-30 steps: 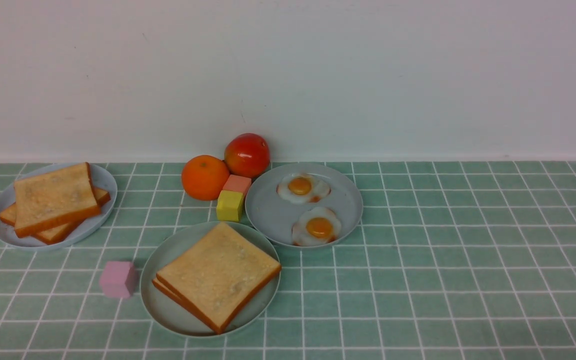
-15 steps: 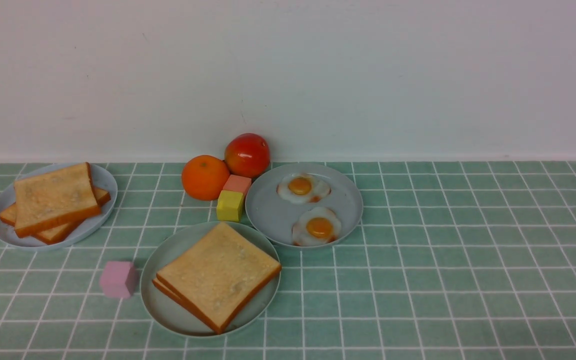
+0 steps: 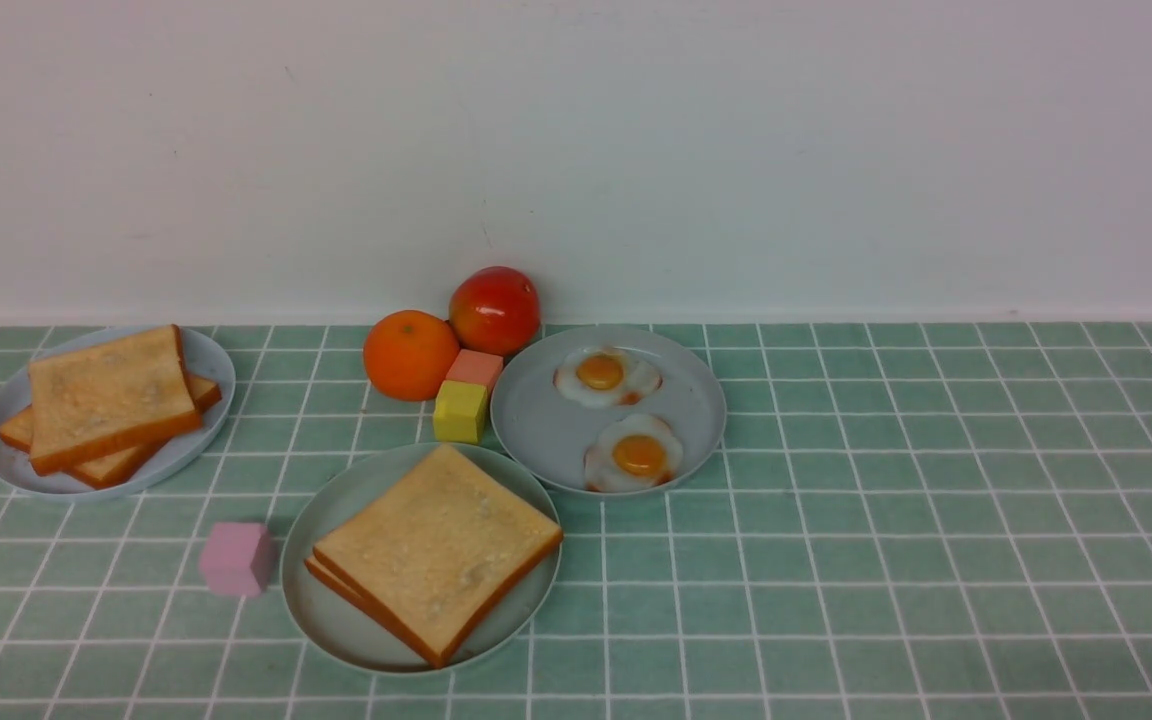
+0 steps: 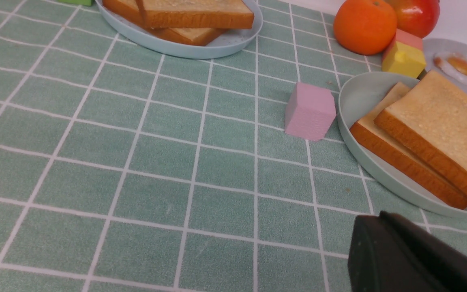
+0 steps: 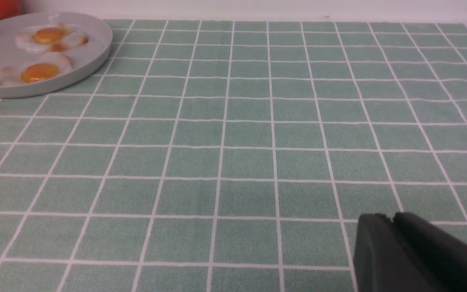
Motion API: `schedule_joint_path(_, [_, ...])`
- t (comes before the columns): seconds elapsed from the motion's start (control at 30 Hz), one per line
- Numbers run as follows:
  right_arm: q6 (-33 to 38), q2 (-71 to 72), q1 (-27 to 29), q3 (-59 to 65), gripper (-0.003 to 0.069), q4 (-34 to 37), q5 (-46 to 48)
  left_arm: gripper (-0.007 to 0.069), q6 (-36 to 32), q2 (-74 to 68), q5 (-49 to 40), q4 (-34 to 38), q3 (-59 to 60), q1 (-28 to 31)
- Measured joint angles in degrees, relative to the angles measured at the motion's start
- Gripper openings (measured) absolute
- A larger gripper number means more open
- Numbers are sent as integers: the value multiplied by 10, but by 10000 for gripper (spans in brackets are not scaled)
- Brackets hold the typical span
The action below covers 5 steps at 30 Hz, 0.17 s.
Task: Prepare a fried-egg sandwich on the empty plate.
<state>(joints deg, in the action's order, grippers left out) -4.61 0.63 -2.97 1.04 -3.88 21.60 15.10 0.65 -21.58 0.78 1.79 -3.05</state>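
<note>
Two toast slices (image 3: 436, 550) on mint plate (image 3: 321, 610); no writing visible.

matt woven-looking checked tablecloth (image 3: 836, 560), smooth satin plate (image 3: 316, 610), grainy toast slices (image 3: 436, 545); glossy tomato (image 3: 494, 308)

Green-checked tablecloth (image 3: 886, 520) – three plates (image 3: 316, 600), orange (image 3: 410, 354), apple or perhaps tomato (image 3: 494, 308), four small blocks (image 3: 236, 558).

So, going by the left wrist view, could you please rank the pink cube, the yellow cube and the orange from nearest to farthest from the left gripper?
1. Pink cube: nearest the left gripper, on the cloth just outside the mint plate.
2. Yellow cube: farther back, by that plate's far rim.
3. Orange: farthest, near the wall, just behind the yellow cube.
</note>
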Motion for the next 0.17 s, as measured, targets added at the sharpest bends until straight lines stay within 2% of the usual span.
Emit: schedule_joint_path(0.17, [0,0,0,0,75,0,0,-10,0,0,0,0,0,0])
